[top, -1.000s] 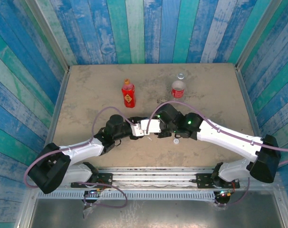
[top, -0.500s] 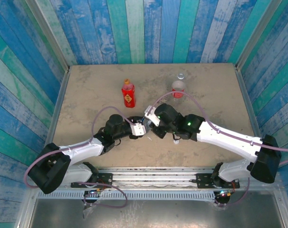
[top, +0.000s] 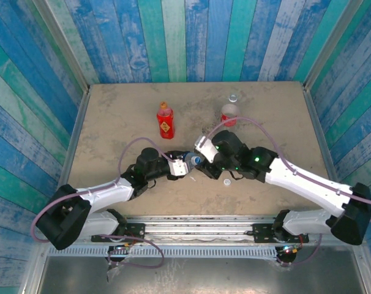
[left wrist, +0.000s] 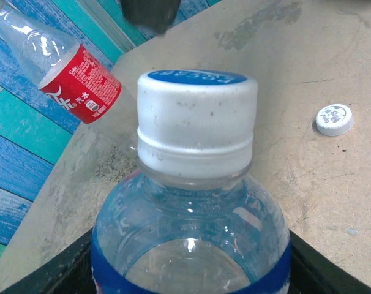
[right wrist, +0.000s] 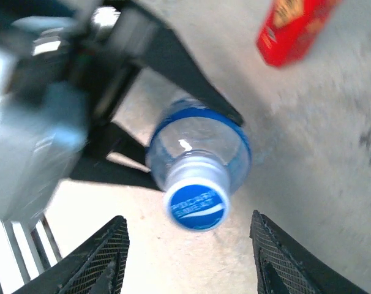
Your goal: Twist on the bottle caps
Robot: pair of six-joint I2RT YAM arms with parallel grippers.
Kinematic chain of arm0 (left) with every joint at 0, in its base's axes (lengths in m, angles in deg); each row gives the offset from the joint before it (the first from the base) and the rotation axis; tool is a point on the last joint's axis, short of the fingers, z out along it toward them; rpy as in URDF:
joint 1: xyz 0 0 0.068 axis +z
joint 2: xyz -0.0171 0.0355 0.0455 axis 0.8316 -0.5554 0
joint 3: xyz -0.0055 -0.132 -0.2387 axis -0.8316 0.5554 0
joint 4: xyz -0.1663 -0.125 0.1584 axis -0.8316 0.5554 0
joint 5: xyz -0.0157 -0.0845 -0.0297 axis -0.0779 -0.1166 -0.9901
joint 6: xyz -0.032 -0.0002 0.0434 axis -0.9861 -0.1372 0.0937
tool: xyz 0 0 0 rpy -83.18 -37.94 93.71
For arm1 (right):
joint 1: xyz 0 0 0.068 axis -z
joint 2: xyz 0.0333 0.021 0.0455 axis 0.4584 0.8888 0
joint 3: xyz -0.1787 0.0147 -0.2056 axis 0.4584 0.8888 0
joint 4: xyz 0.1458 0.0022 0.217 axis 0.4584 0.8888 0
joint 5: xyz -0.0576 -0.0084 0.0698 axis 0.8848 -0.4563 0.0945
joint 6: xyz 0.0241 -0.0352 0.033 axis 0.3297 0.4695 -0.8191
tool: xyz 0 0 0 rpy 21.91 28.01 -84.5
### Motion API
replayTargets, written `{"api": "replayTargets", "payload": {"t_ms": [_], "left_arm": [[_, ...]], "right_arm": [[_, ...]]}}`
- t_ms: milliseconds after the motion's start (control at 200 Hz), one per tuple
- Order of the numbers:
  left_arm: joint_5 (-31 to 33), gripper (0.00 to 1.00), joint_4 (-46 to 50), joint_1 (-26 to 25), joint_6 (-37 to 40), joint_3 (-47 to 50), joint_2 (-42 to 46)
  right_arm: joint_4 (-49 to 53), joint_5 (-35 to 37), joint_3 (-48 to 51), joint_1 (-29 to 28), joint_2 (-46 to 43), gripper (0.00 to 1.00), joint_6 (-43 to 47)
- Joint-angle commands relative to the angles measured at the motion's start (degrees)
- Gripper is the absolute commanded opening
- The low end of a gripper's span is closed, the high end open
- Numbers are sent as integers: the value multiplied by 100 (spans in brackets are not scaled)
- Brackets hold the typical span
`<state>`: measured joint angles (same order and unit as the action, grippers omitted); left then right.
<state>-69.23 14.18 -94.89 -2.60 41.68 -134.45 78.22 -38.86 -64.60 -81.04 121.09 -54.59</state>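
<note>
**Top external —** Mid-counter [top: 112, 122], the left jaws are clamped on the blue-label bottle [top: 190, 163], turning its capped end toward the right arm [top: 283, 174]. This looks like bracing the body so the top can be twisted against it. The red bottle [top: 165, 122] stands at 11 o'clock from it with the orange cap [top: 163, 105] on its neck. The red-label bottle [top: 229, 114] stands at 1 o'clock, its mouth apparently bare. The white cap [top: 226, 181] lies loose on the counter at 4 o'clock and is probably meant for that open bottle.

**Left wrist —** The blue cap [left wrist: 198, 116] sits square on the held bottle's neck, though how tight it is cannot be told. Dark fingers [left wrist: 51, 275] flank the bottle's shoulders at 7 and 5 o'clock. The white cap lies at 3 o'clock and the red-label bottle leans in at 10 o'clock.

**Right wrist —** The right jaws stand apart. Their mesh-faced fingers [right wrist: 106, 257] sit at 7 and 5 o'clock of the blue cap, near it but not touching. They look lined up either for another turn or to back away. The red bottle shows at 1 o'clock.

**Count:** three bottles and three caps, with two caps on necks and one loose.
</note>
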Motion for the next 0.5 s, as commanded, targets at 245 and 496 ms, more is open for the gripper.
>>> {"api": "replayTargets", "payload": {"t_ms": [245,496], "left_arm": [[-107,59,-98,-22,-21,-3,50],[-108,59,-70,-20,-23,5,91]], "right_arm": [[-57,582,-108,-115,16,59,3509],[-102,524,-274,-105,566,50,3531]]}}
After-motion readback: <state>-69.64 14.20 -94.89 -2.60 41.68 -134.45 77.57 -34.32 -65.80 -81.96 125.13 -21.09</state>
